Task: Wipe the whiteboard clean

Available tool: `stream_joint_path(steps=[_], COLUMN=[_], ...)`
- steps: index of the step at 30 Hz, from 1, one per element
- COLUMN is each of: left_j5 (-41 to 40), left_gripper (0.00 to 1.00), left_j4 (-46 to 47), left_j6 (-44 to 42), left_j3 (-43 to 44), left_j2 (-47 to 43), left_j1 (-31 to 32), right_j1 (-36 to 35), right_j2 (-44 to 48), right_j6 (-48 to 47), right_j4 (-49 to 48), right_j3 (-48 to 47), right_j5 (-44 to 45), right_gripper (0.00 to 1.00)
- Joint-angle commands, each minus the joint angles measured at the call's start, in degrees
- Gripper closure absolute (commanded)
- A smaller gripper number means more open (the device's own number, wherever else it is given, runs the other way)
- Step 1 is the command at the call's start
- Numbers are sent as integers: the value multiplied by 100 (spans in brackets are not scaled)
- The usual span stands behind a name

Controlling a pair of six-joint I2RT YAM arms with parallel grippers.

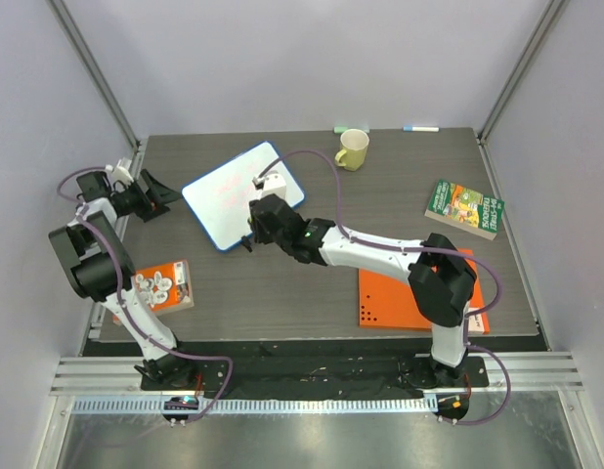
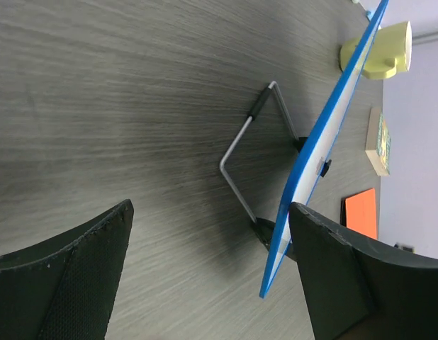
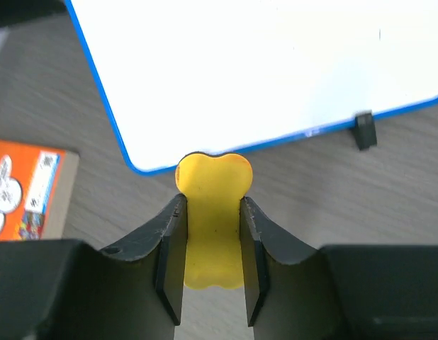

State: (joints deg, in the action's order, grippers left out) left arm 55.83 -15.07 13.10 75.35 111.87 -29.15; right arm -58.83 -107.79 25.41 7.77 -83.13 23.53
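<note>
The whiteboard [image 1: 234,195], white with a blue rim and faint red marks, leans tilted on a wire stand [image 2: 242,152] at the table's back left. The left wrist view shows it edge-on [image 2: 325,152]. Its blank white face fills the top of the right wrist view [image 3: 261,71]. My right gripper [image 1: 253,234] is shut on a yellow eraser [image 3: 213,212], held just off the board's lower corner, near its blue rim. My left gripper [image 1: 168,195] is open and empty, left of the board; its fingers [image 2: 70,276] are close to the board's near edge without touching.
A yellow mug [image 1: 352,149] and two markers [image 1: 419,128] are at the back. A green book [image 1: 464,207] lies at the right, and an orange sheet [image 1: 400,293] at the front right under the right arm. A book [image 1: 163,286] lies at the front left.
</note>
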Motion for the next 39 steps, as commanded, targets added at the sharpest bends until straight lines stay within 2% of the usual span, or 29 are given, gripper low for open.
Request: stream_joint_path(steps=[1, 11, 14, 16, 20, 25, 28, 30, 31, 32, 35, 39], left_j5=[402, 385, 463, 551, 726, 859, 833, 780, 736, 727, 613, 402], left_gripper=[11, 12, 17, 24, 33, 34, 40, 46, 54, 77, 100, 100], left_j4=[751, 1382, 1489, 1481, 1472, 1051, 648, 279, 198, 137, -337, -1171], left_j6=[192, 482, 623, 684, 396, -88, -413, -834, -923, -993, -1484, -2415], left_j3=[278, 129, 260, 331, 305, 366, 454, 498, 498, 498, 603, 779], left_j2=[36, 203, 343, 466, 467, 326, 282, 256, 247, 256, 238, 159], left_j1=[278, 506, 568, 612, 735, 858, 928, 972, 964, 972, 972, 999], right_j1=[398, 811, 882, 969, 1154, 1382, 1435, 1462, 1471, 1462, 1471, 1471], right_j2=[-172, -770, -954, -1086, -1157, -1341, -1552, -1762, -1842, -2016, -2228, -2431], right_j6=[25, -115, -133, -133, -124, -124, -255, -343, -422, -466, -659, -835], right_j4=[-627, -724, -751, -751, -1040, -1243, -1208, -1155, -1138, -1103, -1128, -1392], right_j3=[-291, -915, -1099, -1240, -1328, -1539, -1785, -2012, -2101, -2197, -2462, -2471], right_j5=[-480, -727, -832, -894, -938, -1122, -1087, -1087, -1096, -1096, -1053, -973], right_gripper=[98, 99, 99, 98, 99, 99, 99, 99, 99, 98, 99, 99])
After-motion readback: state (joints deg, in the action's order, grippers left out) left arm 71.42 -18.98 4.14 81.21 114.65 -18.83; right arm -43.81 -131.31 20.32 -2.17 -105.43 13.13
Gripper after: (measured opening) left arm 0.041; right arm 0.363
